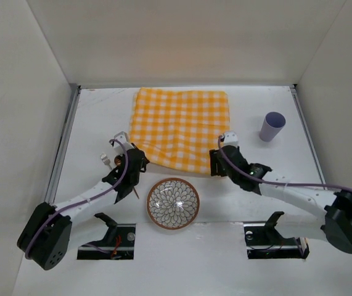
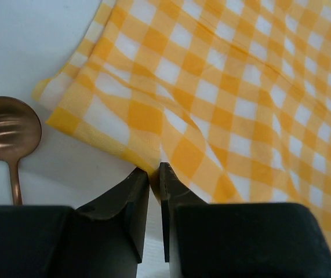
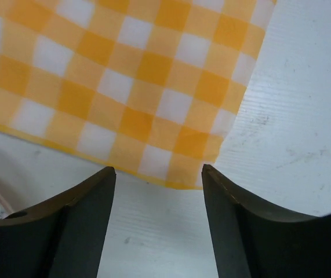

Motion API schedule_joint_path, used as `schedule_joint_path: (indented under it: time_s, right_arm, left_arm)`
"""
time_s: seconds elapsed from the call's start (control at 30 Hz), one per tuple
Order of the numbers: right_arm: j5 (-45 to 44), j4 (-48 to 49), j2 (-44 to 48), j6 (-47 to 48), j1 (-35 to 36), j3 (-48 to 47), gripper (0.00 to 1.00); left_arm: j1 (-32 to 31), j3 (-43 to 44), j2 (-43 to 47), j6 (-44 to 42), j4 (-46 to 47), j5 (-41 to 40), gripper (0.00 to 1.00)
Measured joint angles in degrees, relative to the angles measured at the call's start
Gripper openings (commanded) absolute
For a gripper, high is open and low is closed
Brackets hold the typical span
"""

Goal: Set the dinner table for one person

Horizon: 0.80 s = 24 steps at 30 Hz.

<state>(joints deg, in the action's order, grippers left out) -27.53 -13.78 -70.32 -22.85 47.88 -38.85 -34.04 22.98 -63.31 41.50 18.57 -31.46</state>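
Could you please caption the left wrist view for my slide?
Left gripper, jaws pinching the checked cloth at its edge, copper spoon nearby.

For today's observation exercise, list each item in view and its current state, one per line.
Checked cloth: spread out, near left edge rumpled.
Left hand: shut on cloth edge.
Right hand: open, at cloth's near right corner.
Bowl: upright, empty.
Cup: upright.
Spoon: lying flat on dinner table.

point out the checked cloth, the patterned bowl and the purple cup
checked cloth point(image 1: 180, 123), top external view, middle of the fabric
patterned bowl point(image 1: 173, 203), top external view, centre of its inside
purple cup point(image 1: 270, 129), top external view, its side wall
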Motion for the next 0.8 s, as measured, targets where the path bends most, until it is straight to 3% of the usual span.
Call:
schedule_joint_path:
  time_s: [0.1, 0.2, 0.37, 0.5, 0.6, 0.67, 0.8]
  right_arm:
    - [3.93, 1.11, 5.42, -2.80, -5.11, 0.13, 0.71]
    - [7.02, 5.20, 6.71, -6.64, -12.33, 0.22, 0.72]
    - [11.43, 12.28, -2.78, -13.44, -20.24, 0.63, 0.71]
    - [15.76, 16.06, -11.91, -17.53, -22.32, 0.81, 0.66]
    - [18.03, 18.53, -16.81, -19.63, -22.97, 0.79, 0.47]
    - [19.45, 19.54, -18.18, -20.65, -23.50, 0.09, 0.22]
    - [22.03, 20.55, -21.03, -22.38, -25.20, -1.33, 0.05]
  left_arm:
    - [0.02, 0.00, 4.26, 0.15, -0.63, 0.17, 0.14]
    - [0.00, 0.00, 8.76, 0.15, -0.57, -0.22, 0.26]
    - [-0.42, -0.22, 12.33, -0.66, -0.50, -2.95, 0.46]
    - [-0.22, -1.27, 13.94, -1.70, -0.48, -5.44, 0.46]
    - [0.61, -1.27, 11.61, -2.08, -0.33, -5.51, 0.46]
    - [1.22, -1.27, 8.76, -2.12, -0.33, -5.03, 0.46]
    - [2.60, -1.27, 2.67, -2.29, -0.11, -3.08, 0.46]
